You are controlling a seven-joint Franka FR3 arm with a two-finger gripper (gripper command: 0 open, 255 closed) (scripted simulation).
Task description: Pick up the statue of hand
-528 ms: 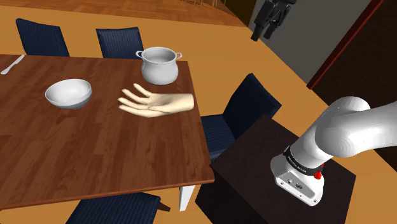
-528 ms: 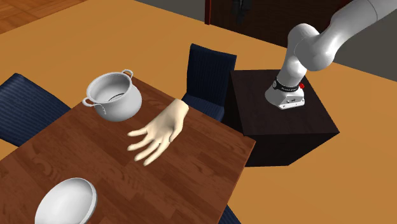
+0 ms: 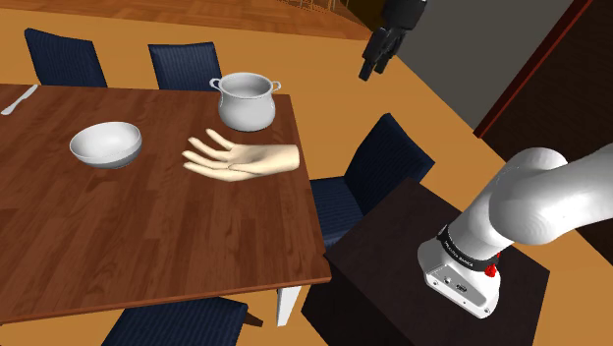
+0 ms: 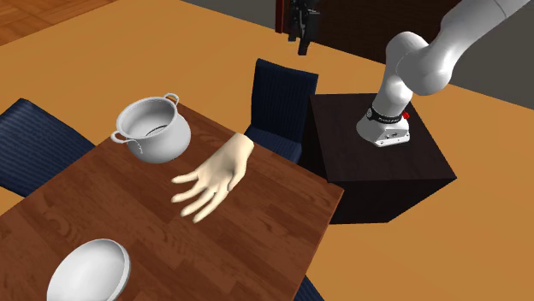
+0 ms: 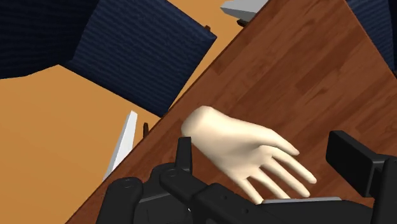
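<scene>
The hand statue (image 3: 241,159) is pale cream and lies flat near the wooden table's (image 3: 147,246) edge closest to the stand, its fingers pointing toward the shoulder view's left. It also lies on the table in the second exterior view (image 4: 214,178). My black gripper (image 3: 371,67) hangs high in the air, off the table, above a chair and to the shoulder view's right of the statue. It is seen from the other side too (image 4: 301,38). In the wrist view the gripper (image 5: 261,145) is open, and the statue (image 5: 248,153) lies far below, between the two fingers (image 5: 184,153).
A grey pot (image 3: 246,100) stands just behind the statue, and a white bowl (image 3: 106,144) sits to the shoulder view's left. Dark blue chairs (image 3: 378,172) ring the table. The dark stand (image 3: 432,275) is at the lower right. A utensil (image 3: 18,98) lies at the far corner.
The gripper has moved toward the shoulder view's left, closer to the table, still high in the air. The statue, pot and bowl have not moved.
</scene>
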